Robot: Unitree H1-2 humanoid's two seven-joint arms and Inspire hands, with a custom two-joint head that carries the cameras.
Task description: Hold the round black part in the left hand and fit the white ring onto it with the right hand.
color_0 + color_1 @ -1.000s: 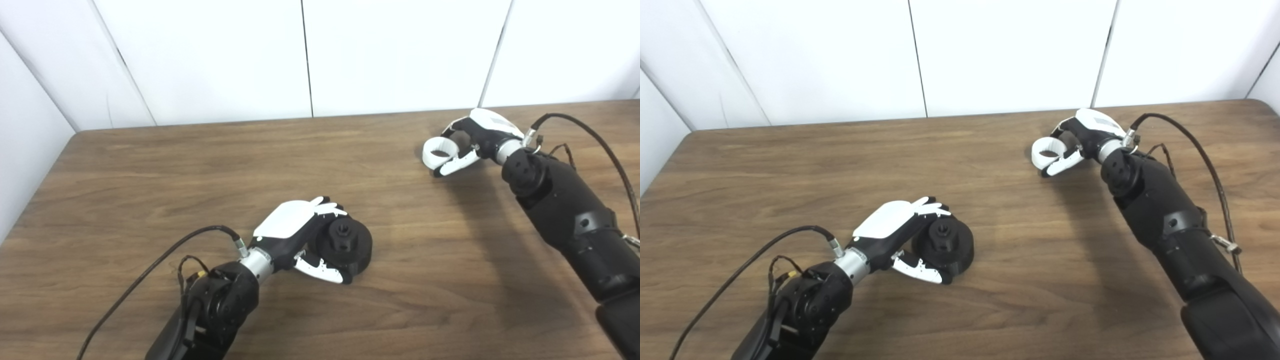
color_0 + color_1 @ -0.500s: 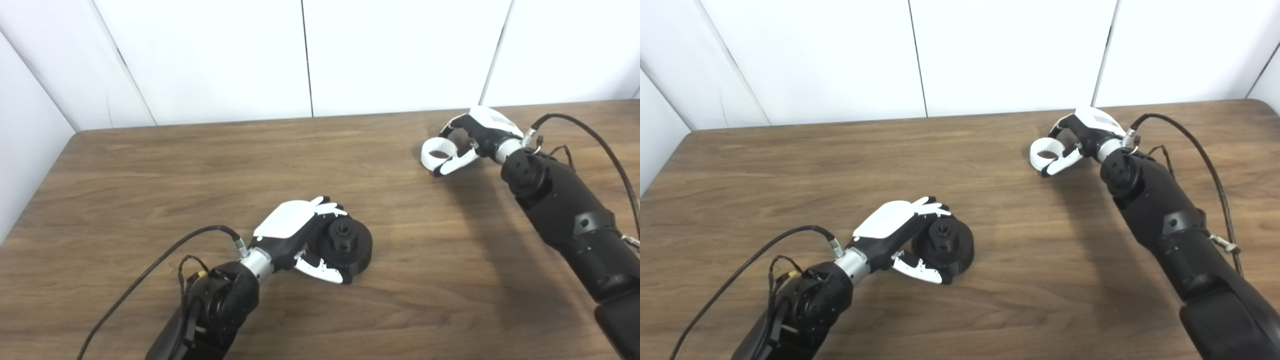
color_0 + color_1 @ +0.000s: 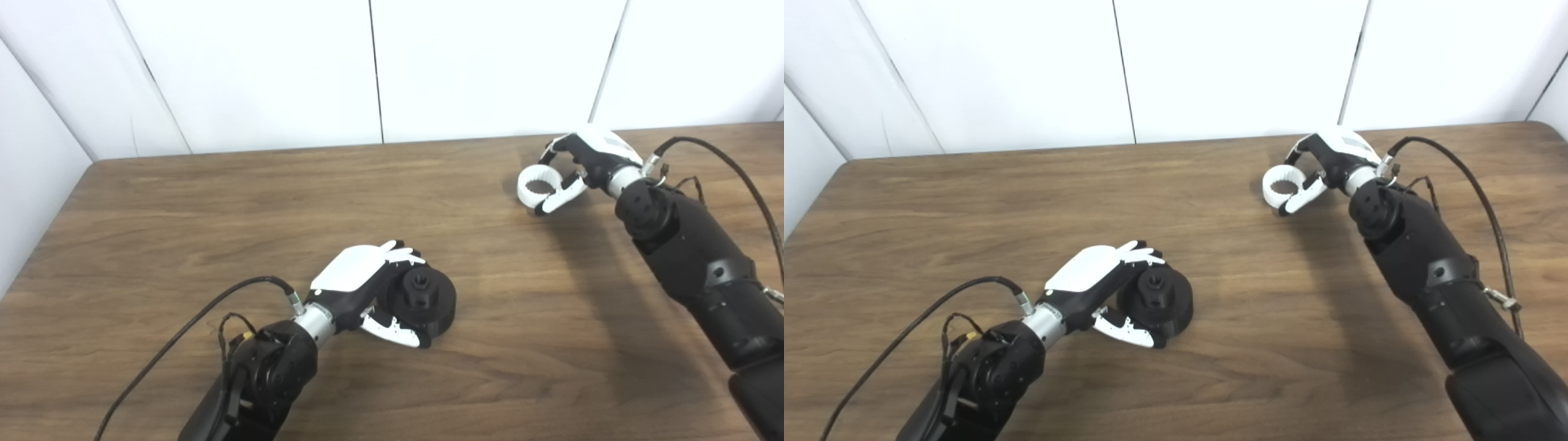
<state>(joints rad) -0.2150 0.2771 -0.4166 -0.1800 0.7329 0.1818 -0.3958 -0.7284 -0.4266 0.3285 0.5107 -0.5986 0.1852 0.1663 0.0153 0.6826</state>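
The right hand (image 3: 588,160) has lifted the white ring (image 3: 539,187) slightly, its fingers grasping it above the counter (image 3: 184,208) at far right. The left hand (image 3: 361,288) stays clasped around the round black part (image 3: 425,300) resting near centre.

right hand (image 3: 1331,164) grips white ring (image 3: 1281,184); left hand (image 3: 1102,288) clasps black part (image 3: 1159,301).
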